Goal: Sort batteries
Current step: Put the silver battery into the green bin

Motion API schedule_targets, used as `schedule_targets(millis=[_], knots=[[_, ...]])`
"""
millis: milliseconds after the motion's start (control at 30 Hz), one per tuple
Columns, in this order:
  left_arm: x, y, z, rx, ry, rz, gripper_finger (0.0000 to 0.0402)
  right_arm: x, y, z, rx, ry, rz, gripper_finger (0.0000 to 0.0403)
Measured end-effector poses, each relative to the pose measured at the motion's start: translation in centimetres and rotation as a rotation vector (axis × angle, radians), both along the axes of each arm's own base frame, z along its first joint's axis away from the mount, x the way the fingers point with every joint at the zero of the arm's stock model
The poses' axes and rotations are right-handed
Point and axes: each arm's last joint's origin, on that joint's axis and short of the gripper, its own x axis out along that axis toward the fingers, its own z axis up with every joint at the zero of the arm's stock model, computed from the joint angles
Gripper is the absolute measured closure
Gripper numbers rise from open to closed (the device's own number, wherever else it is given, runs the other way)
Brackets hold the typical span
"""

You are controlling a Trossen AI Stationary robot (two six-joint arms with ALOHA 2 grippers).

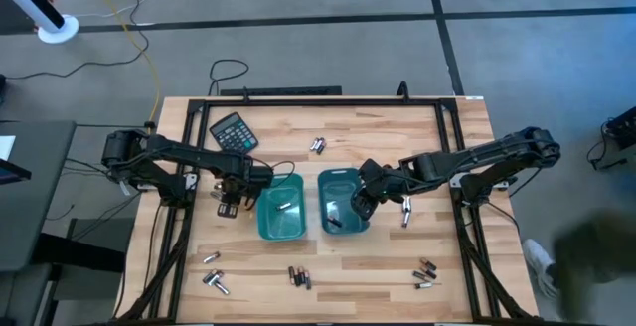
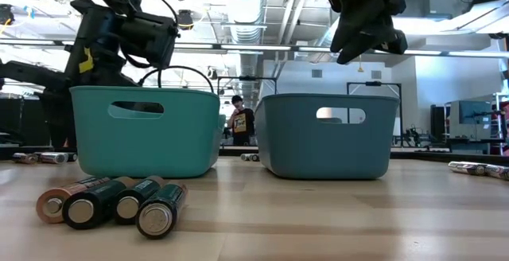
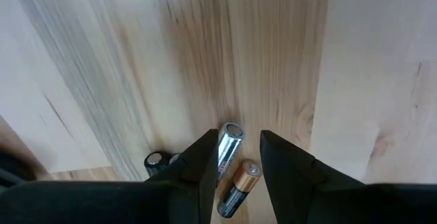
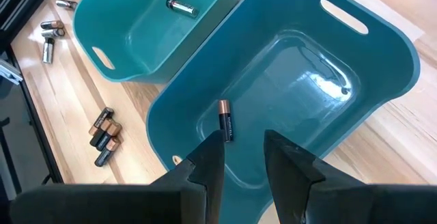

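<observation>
We see one silvery battery (image 1: 283,207) in the left bin (image 1: 279,217) and one dark battery (image 4: 226,124) in the right bin (image 1: 342,203); most batteries (image 1: 300,277) lie unsorted across the table (image 1: 378,137). Left gripper (image 3: 239,157), jaws spread around a silver cell (image 3: 229,144); right gripper (image 4: 238,157), jaws spread, empty.

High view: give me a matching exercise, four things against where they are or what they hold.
Things:
1. left bin
2. right bin
3. calculator
4. left gripper

States:
A. holds a copper-ended battery
B. lies on the table, away from both bins
C. holds a silver battery
D. open, down over loose batteries beside a bin

Pairs: 1-C, 2-A, 3-B, 4-D
</observation>
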Motion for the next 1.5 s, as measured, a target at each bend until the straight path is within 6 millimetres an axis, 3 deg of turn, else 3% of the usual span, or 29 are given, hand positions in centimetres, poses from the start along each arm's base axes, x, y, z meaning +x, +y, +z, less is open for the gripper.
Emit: schedule_targets(millis=[233,700,933,1233,1400,1500], knots=[[-1.4,-0.1,-1.7,0.016,0.048,0.032,0.0299,0.0,0.0,0.0,0.006,0.000,-0.008,0.0281],[-0.9,0.0,-1.8,0.052,-0.006,0.029,0.0299,0.1,-0.5,0.0,0.009,-0.001,-0.028,0.0281],[-0.6,0.0,-1.5,0.060,-0.010,0.049,0.0324,0.1,-0.5,0.0,0.011,-0.001,-0.031,0.0281],[0.5,0.1,0.9,0.069,-0.023,0.091,0.0330,0.1,-0.5,0.0,0.012,-0.001,-0.031,0.0281],[0.6,0.2,3.9,0.103,-0.086,0.119,0.0330,0.1,-0.4,0.0,0.017,-0.002,-0.035,0.0281],[-0.4,0.1,6.0,0.118,-0.152,0.177,0.0330,0.1,-0.3,0.0,0.022,-0.002,-0.039,0.0281]])
